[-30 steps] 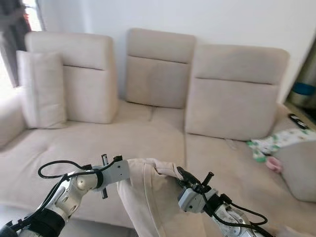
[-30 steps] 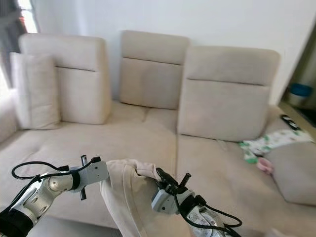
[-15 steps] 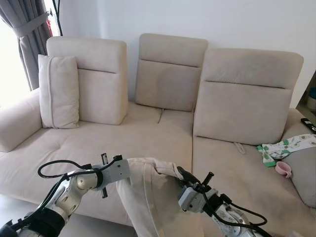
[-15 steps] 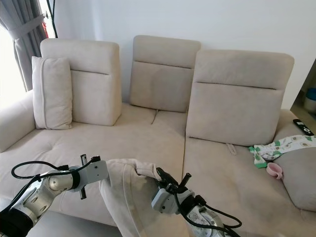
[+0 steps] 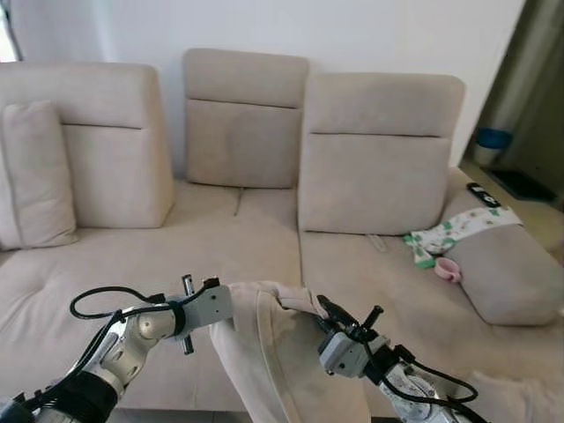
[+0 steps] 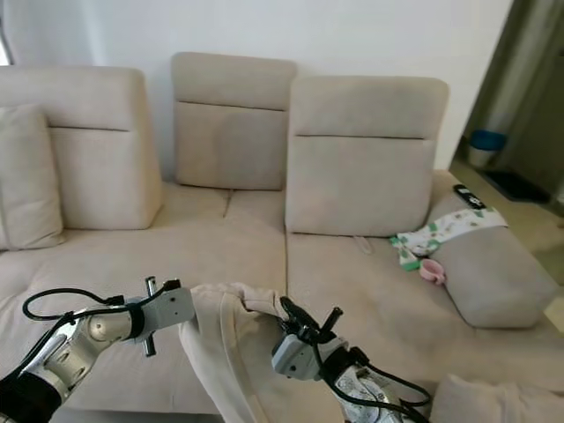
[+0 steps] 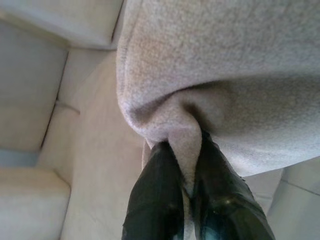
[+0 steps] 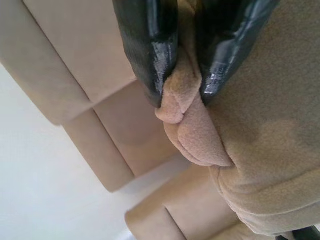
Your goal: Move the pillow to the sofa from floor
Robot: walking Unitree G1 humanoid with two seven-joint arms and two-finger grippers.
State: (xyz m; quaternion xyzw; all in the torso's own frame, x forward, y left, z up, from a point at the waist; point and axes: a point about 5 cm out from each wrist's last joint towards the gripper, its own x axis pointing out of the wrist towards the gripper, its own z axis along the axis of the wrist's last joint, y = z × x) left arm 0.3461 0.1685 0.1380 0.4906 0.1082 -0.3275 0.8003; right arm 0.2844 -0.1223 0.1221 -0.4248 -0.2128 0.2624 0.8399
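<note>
A beige pillow (image 5: 269, 352) hangs between my two arms, low in front of the sofa seat (image 5: 176, 256). My left gripper (image 7: 186, 150) is shut on a fold of the pillow's fabric at its left top corner. At the right top corner, my right gripper (image 8: 181, 85) pinches a bunched edge of the same pillow (image 8: 270, 135). The pillow's lower part runs out of the eye views. The beige sofa (image 6: 229, 229) stretches across the whole scene just beyond the pillow.
Three back cushions (image 5: 242, 119) stand along the wall. Another pillow (image 5: 35, 176) leans at the sofa's left end. A patterned cloth (image 5: 449, 227), a pink cup (image 5: 448, 269) and a dark remote (image 5: 485, 196) lie on the right side by the armrest (image 5: 507, 273).
The camera has swung to the right, so the sofa sits further left in view and a doorway shows at right. Both grippers still hold the pillow the same way.
</note>
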